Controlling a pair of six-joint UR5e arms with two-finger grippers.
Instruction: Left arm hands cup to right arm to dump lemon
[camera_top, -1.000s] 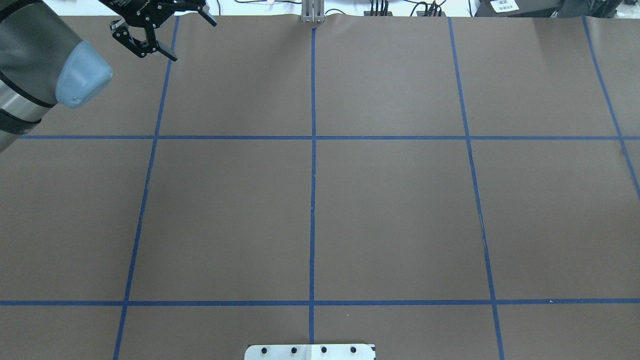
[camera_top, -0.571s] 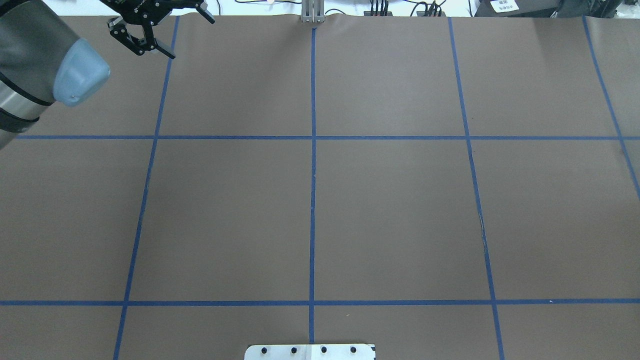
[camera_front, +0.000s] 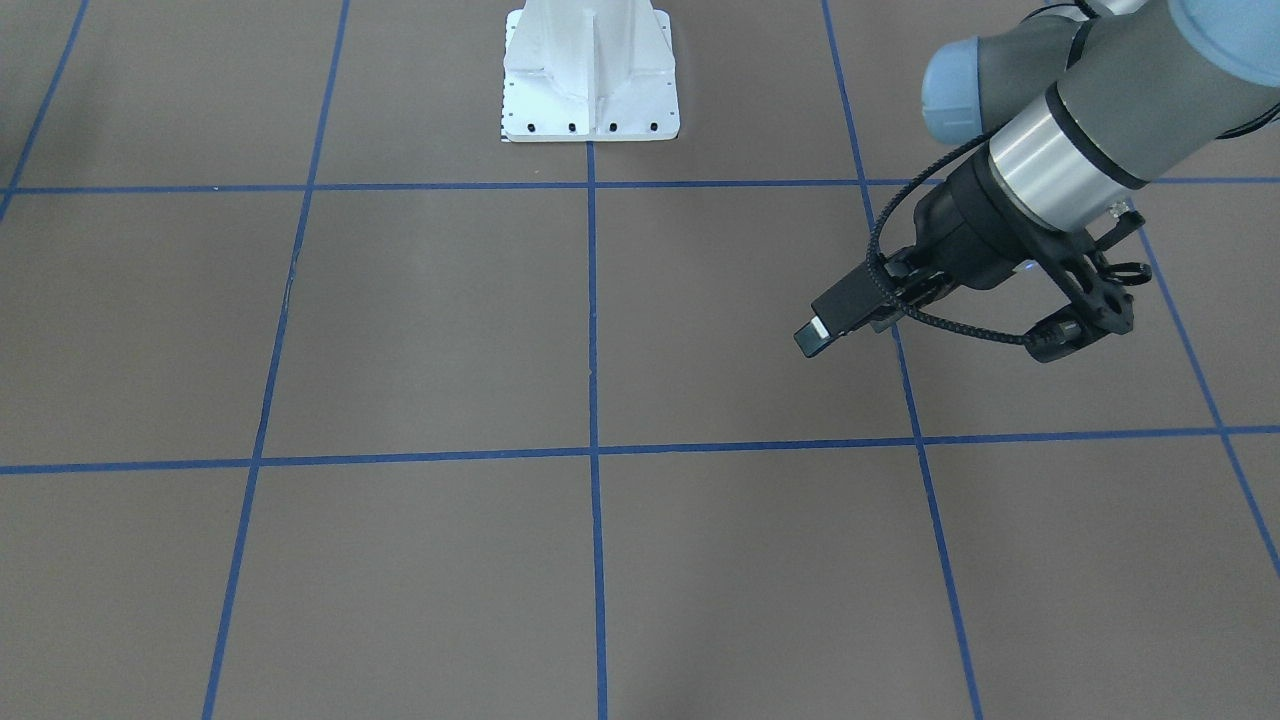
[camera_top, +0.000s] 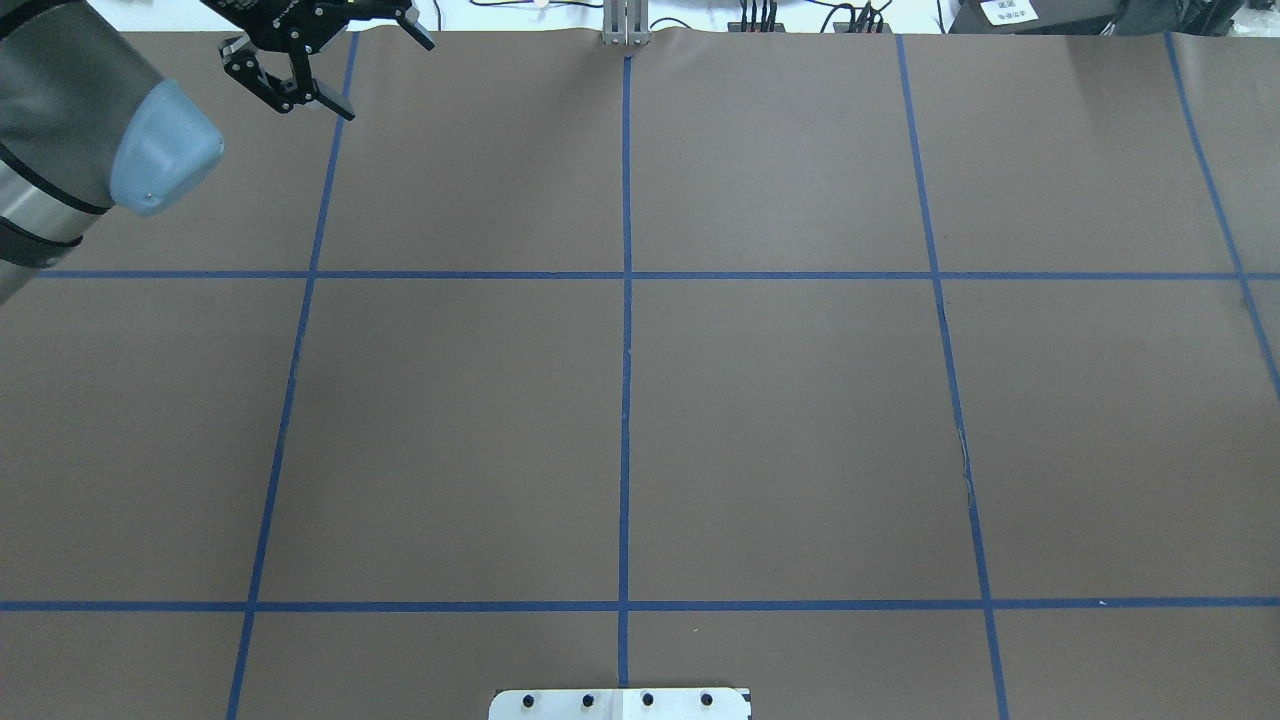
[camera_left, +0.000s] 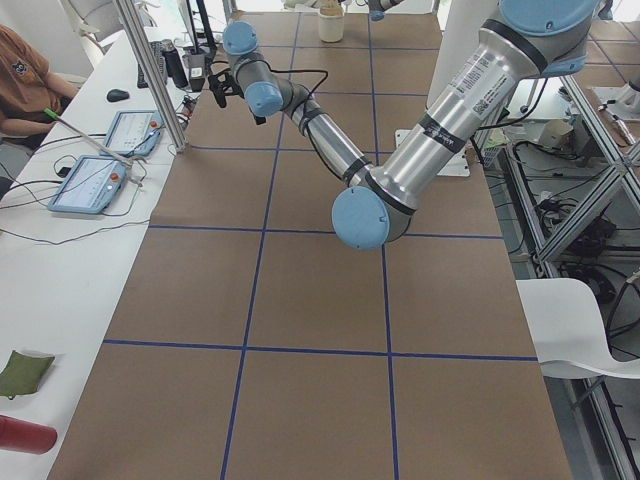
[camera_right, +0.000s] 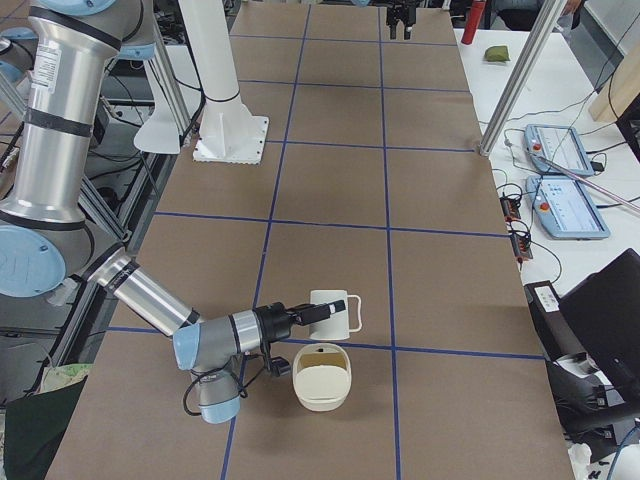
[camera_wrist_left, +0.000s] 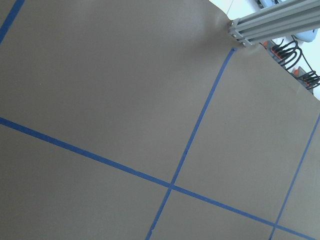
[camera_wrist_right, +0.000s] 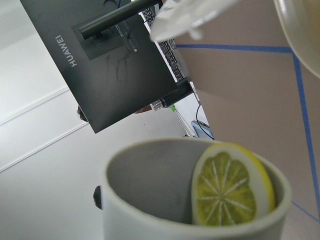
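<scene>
Black left claw is hanging over the far left corner of the counter, fingers spread wide with nothing between them. Its wrist camera just gets brown paper, blue tape lines, a metal post and some cables.

The right claw is way down at the other end, up in the air, with its tip right up against the side of the cream mug. From where I'm standing I can't tell how its jaws sit on it, but the mug is off the paper. The mug looks upright, loop handle pointing away from the arm.

The lemon slice is inside it, on edge against the grey inner wall. Just beside the mug there's a cream bowl, mouth up. In the right wrist view a black Huawei monitor shows past the mug.
</scene>
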